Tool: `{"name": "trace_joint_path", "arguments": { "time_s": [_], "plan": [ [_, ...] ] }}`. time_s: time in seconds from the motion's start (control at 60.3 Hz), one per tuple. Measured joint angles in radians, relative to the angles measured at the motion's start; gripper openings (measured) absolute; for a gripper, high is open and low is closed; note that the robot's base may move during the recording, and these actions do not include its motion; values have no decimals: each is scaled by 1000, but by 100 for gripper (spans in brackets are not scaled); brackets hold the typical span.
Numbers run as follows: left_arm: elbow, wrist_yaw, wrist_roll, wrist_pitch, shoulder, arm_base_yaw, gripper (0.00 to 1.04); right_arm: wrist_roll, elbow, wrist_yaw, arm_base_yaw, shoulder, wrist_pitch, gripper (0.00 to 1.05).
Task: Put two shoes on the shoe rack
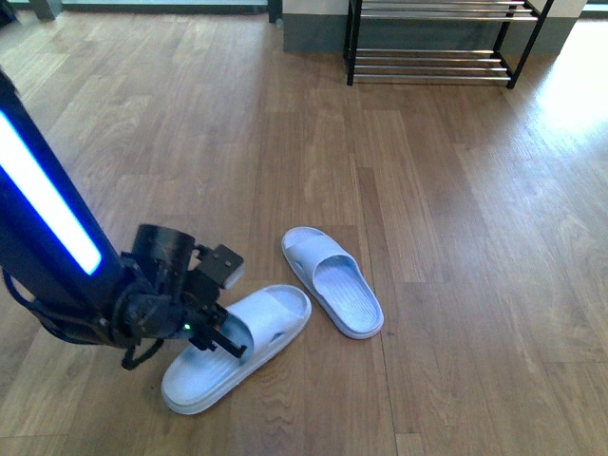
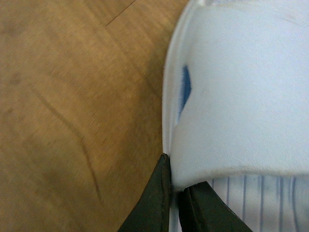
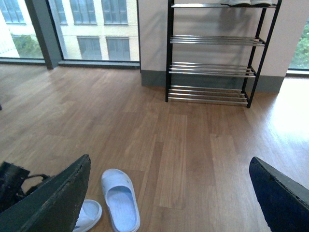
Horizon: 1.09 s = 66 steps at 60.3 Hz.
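Note:
Two pale blue slide sandals lie on the wooden floor. The nearer sandal [image 1: 256,328] sits at an angle, and my left gripper [image 1: 224,334] is shut on the side edge of its strap. In the left wrist view the dark fingertips [image 2: 161,193] pinch the rim of that sandal [image 2: 241,96]. The second sandal [image 1: 334,282] lies free just to its right, also seen in the right wrist view [image 3: 120,200]. The shoe rack [image 1: 432,65] stands far off against the back wall, its chrome tiers visible [image 3: 210,70]. My right gripper [image 3: 169,166] is open and holds nothing.
Bare wood floor stretches between the sandals and the rack. Large windows [image 3: 91,24] line the wall left of the rack. Something pale rests on the rack's top tier [image 3: 241,2] at the picture's edge. The left arm's blue-lit body [image 1: 47,218] fills the near left.

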Motion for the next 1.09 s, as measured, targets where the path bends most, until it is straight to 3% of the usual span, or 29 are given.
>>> {"name": "trace_joint_path", "arguments": {
  "time_s": [0.597, 0.829, 0.995, 1.094],
  "plan": [
    [-721, -364, -299, -97, -1191, 93, 2, 0, 0, 0, 0, 0, 0, 95],
    [-961, -505, -329, -152, -1657, 90, 2, 0, 0, 0, 0, 0, 0, 95],
    [-1084, -654, -286, -187, -1939, 36, 2, 0, 0, 0, 0, 0, 0, 95],
    [-1128, -694, -273, -254, -2072, 29, 2, 0, 0, 0, 0, 0, 0, 95]
  ]
}}
